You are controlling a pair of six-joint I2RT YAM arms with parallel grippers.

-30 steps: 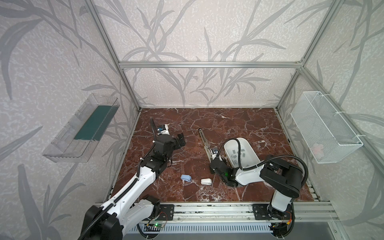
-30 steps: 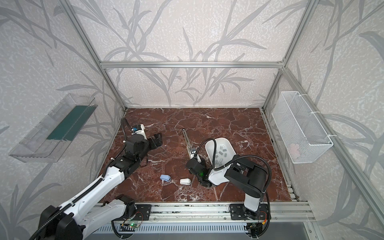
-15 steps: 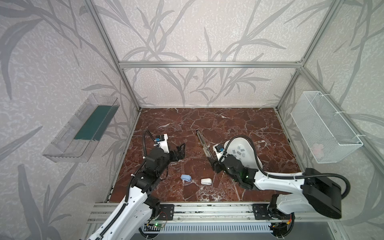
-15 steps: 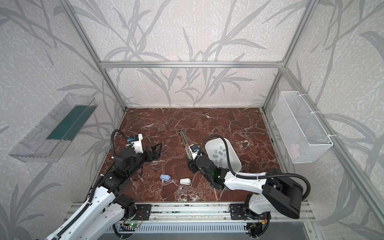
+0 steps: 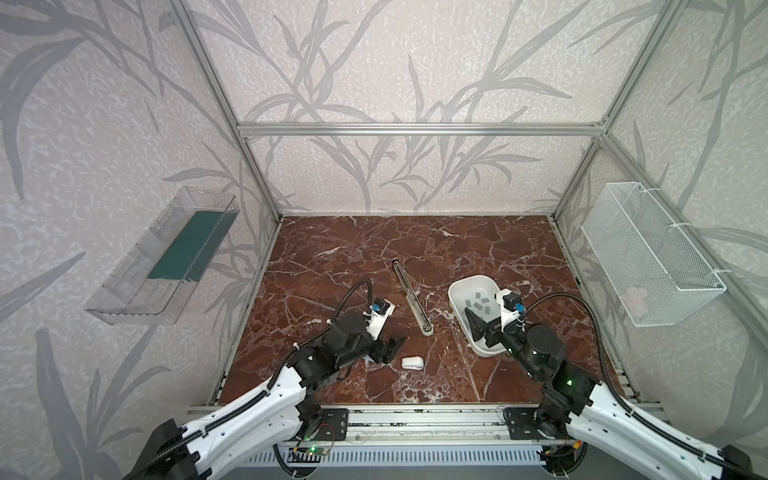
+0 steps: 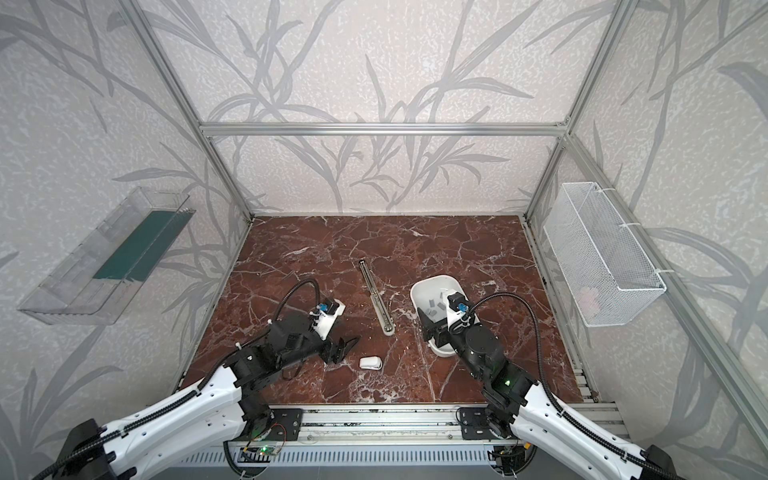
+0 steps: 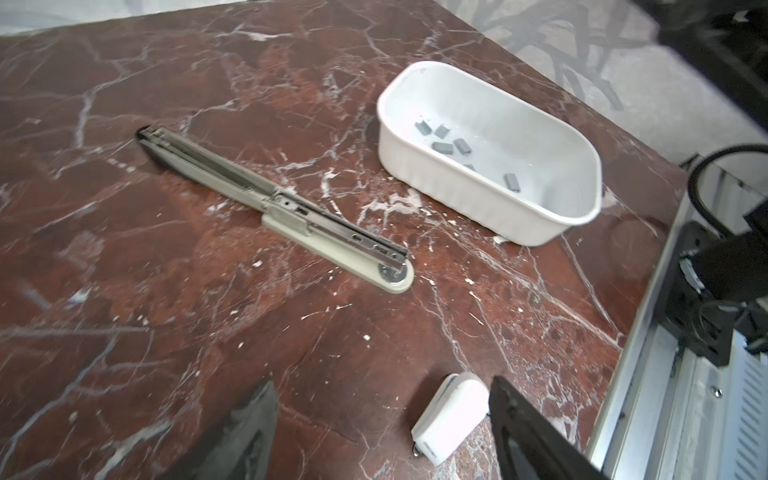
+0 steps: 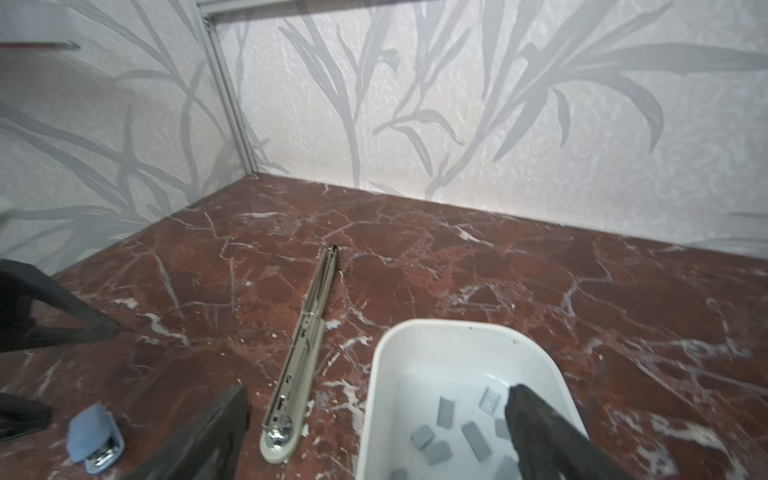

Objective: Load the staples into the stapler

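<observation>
On the table (image 5: 340,249), in both top views, the stapler (image 5: 411,297) lies opened out flat near the middle. The staples (image 5: 480,301) lie loose in a white tub (image 5: 455,291) just to its right. The left end effector (image 5: 392,347) sits low near the front edge with its jaws apart, and a white stapler (image 5: 412,363) lies just beside it. The right end effector (image 5: 484,330) hangs over the near end of the tub (image 6: 415,291), spread wide and empty.

In the left wrist view, we see the left end effector (image 7: 382,382) gaping with nothing clamped. The white stapler (image 7: 451,417) lies on the table inside the gap, close against one finger (image 7: 523,432); we cannot tell whether they touch. Beyond it lie the stapler (image 7: 274,208) and the tub (image 7: 415,166), apart from each other, with the staples (image 7: 451,145) scattered on the tub floor.

In the right wrist view, the right end effector (image 8: 377,390) hovers well above the tub (image 8: 457,328). Both fingers are up in the air, clear of the staples (image 8: 446,411) and the stapler (image 8: 299,361). It grips nothing. A blue stapler (image 8: 93,436) lies on the table, well apart from the tub.
</observation>
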